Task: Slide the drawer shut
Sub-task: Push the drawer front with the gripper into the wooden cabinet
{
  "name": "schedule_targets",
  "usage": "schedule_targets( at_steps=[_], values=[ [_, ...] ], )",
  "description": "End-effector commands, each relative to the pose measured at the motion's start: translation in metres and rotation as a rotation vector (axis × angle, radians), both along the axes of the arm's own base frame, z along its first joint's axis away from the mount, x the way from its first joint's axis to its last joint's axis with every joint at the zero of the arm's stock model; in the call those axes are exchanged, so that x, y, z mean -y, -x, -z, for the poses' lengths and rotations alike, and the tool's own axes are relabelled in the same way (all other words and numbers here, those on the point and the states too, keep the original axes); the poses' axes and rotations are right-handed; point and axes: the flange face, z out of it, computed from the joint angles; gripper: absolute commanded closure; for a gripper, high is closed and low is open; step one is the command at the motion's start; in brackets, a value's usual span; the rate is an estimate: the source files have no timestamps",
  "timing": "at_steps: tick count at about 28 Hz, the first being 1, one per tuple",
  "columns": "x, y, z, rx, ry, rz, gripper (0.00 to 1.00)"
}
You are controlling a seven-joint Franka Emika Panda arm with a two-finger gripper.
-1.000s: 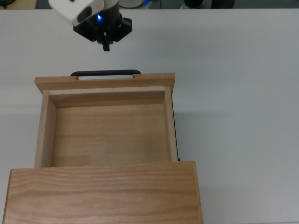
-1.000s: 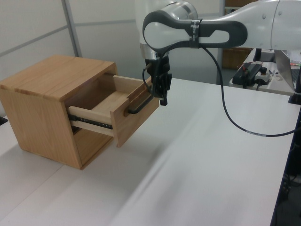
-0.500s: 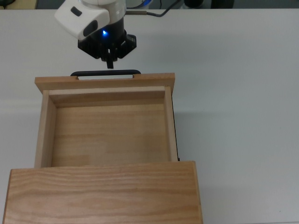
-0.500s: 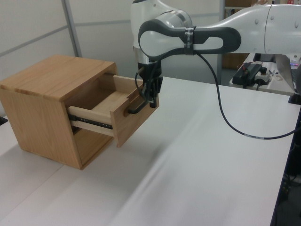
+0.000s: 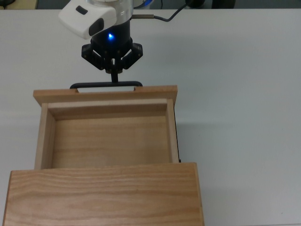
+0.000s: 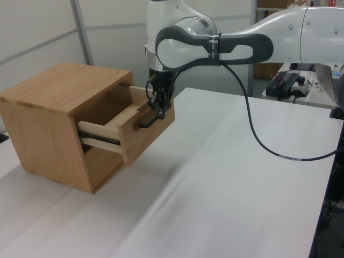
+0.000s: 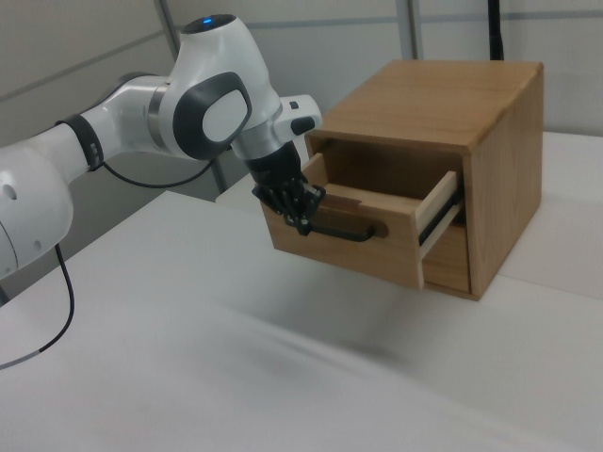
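The drawer (image 5: 108, 136) is a light wooden tray standing well out of the wooden cabinet (image 5: 103, 193), and it is empty inside. Its wider front panel (image 5: 106, 92) carries a thin black bar handle (image 5: 94, 85). My gripper (image 5: 114, 78) points down at the handle's middle with its fingers shut together, the tip touching the bar. In the left view the gripper (image 6: 160, 110) presses against the drawer front (image 6: 148, 131). In the right view the gripper (image 7: 301, 223) sits at the left end of the handle (image 7: 350, 235), with nothing held.
The cabinet stands on a wide white table (image 5: 244, 94). A black cable (image 6: 258, 134) hangs from the arm over the table. Electronic gear (image 6: 290, 80) lies on a bench at the left view's far right.
My gripper has moved toward the drawer front and met the handle. The drawer has slid a short way into the cabinet.
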Motion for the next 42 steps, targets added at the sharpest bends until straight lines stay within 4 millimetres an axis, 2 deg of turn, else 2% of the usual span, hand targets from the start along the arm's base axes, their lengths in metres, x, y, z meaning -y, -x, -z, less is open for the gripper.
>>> schedule_targets(
  at_steps=[1, 5, 17, 25, 26, 31, 37, 42],
  values=[
    [-0.005, -0.014, -0.002, 0.100, -0.011, 0.006, 1.00],
    [-0.006, -0.029, 0.002, 0.198, -0.013, -0.001, 1.00],
    [0.002, -0.080, 0.041, 0.508, -0.031, -0.003, 1.00],
    [0.011, -0.099, 0.062, 0.752, -0.016, -0.024, 1.00],
    [0.015, -0.103, 0.069, 0.796, -0.015, -0.025, 1.00],
    [0.017, -0.107, 0.083, 0.873, -0.013, -0.035, 1.00],
    [0.016, -0.106, 0.080, 0.887, -0.027, -0.022, 1.00],
    [0.023, -0.098, 0.053, 0.857, -0.026, -0.003, 1.00]
  ],
)
